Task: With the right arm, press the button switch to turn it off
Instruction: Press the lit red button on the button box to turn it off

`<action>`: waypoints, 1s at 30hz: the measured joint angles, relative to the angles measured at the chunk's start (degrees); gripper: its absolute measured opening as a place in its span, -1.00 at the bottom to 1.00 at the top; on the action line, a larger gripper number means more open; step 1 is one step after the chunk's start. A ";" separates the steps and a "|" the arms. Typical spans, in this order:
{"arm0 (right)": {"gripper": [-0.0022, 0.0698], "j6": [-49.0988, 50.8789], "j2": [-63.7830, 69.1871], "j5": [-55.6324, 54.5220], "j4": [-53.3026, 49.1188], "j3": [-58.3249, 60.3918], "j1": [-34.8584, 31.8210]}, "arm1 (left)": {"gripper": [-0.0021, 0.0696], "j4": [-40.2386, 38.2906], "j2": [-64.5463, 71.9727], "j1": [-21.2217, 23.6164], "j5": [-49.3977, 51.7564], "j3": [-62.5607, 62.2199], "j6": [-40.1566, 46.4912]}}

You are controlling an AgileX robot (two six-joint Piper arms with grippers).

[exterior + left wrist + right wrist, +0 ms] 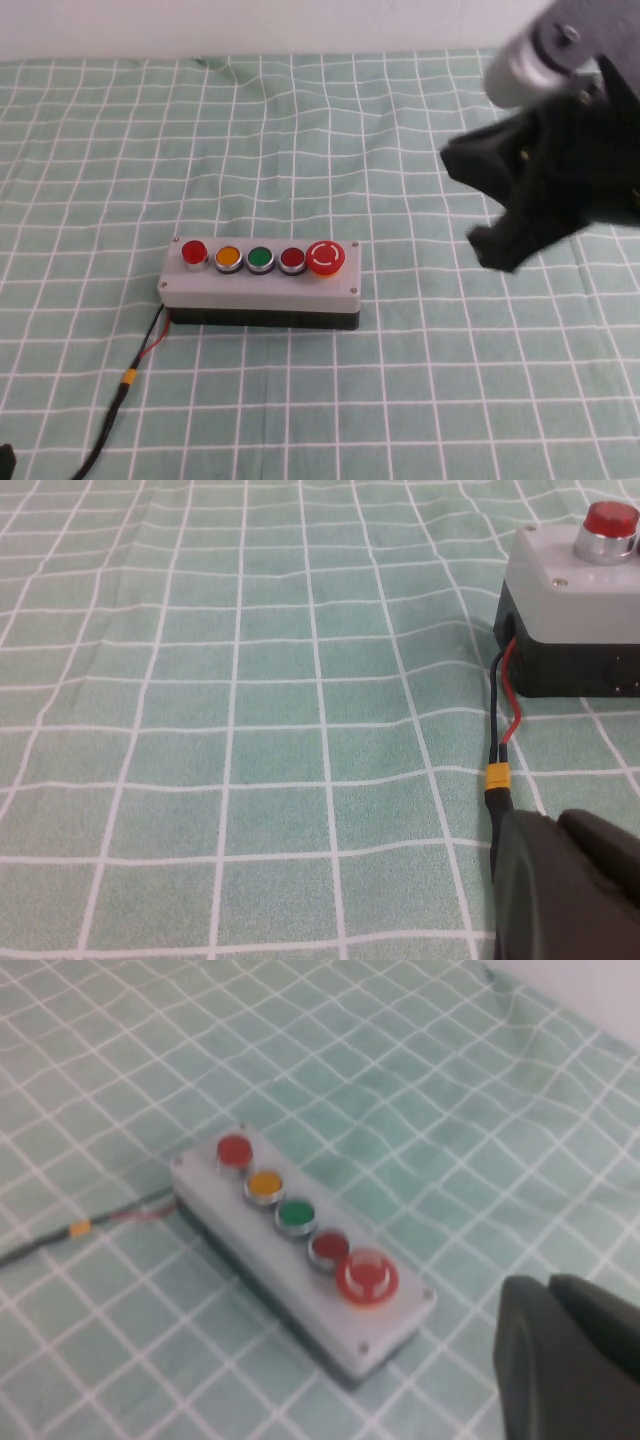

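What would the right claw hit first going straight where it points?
Probably the button box, near its big red button; depth is unclear. The right claw hovers right of it, the left claw by its cable.

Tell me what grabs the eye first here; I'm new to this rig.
A grey button box with red, yellow and green buttons sits mid-table on the green checked cloth. The right claw hangs in the air to its right; the left claw lies low by its cable.

Worktop [480, 400] covered by a pale green cloth [120, 150] with a white grid, creases gathered toward 12 o'clock, plain white wall [250, 25] along the far edge, soft even light
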 joint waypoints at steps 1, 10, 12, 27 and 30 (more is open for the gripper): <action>-0.97 0.23 -2.47 -0.42 -0.12 2.82 0.00 | -0.95 0.00 0.00 0.00 0.00 0.00 0.00; -0.97 0.60 -20.32 -3.29 -0.88 19.77 0.00 | -0.95 0.00 0.00 0.00 0.00 0.00 0.00; -0.97 0.60 -23.28 -3.52 -1.80 21.87 0.00 | -0.95 0.00 0.00 0.00 0.00 0.00 0.00; -0.97 0.80 -29.44 -2.69 -3.68 25.37 0.00 | -0.95 0.00 0.00 0.00 0.00 0.00 0.00; -0.97 0.80 -29.44 -2.47 -3.68 25.37 0.00 | -0.95 0.00 0.00 0.00 0.00 0.00 0.00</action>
